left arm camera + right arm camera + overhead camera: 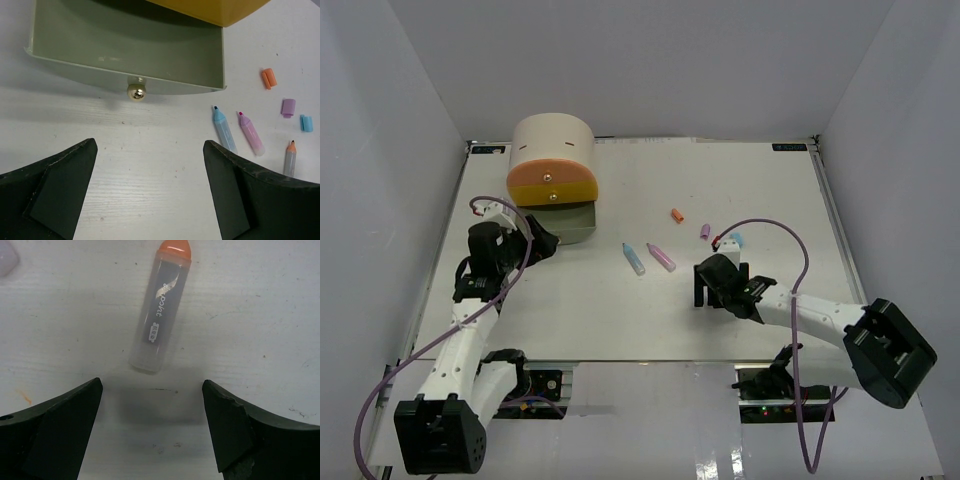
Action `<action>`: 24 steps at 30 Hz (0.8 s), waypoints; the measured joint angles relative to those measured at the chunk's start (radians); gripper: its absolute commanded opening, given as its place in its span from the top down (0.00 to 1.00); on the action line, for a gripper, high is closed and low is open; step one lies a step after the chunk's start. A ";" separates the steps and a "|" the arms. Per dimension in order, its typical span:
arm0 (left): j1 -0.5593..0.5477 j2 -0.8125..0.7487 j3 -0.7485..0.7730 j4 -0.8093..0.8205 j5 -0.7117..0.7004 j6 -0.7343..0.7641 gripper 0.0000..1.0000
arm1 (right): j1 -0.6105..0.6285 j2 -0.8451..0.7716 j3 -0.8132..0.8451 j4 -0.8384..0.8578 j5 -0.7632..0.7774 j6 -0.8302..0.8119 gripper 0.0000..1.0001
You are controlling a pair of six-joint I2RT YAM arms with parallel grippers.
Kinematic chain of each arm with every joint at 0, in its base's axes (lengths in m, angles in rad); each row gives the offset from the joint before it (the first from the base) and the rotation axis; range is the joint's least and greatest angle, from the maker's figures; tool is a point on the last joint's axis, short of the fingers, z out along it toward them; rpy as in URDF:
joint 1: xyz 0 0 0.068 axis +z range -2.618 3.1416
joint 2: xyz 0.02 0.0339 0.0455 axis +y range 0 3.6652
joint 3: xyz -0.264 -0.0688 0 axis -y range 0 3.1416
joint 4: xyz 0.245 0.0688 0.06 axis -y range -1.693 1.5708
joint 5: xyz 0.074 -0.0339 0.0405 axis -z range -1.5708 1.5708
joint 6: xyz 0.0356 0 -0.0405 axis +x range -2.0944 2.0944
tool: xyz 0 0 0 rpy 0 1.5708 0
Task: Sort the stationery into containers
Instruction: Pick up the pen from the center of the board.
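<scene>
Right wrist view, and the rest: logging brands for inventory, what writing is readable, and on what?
"point": white script on the clear grey marker with the orange tip; letters before it unclear.
Small boxed print below it: too blurred to read.
Too small to read: the small black tags at the far edge of the white table.

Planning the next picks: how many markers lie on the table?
3: blue marker and pink marker side by side mid-table, clear orange-tipped marker just ahead of the right gripper. Others may be hidden.
</scene>
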 measured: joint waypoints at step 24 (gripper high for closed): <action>-0.089 -0.040 0.000 -0.011 0.073 -0.002 0.03 | -0.047 0.167 0.078 0.013 0.072 0.135 0.69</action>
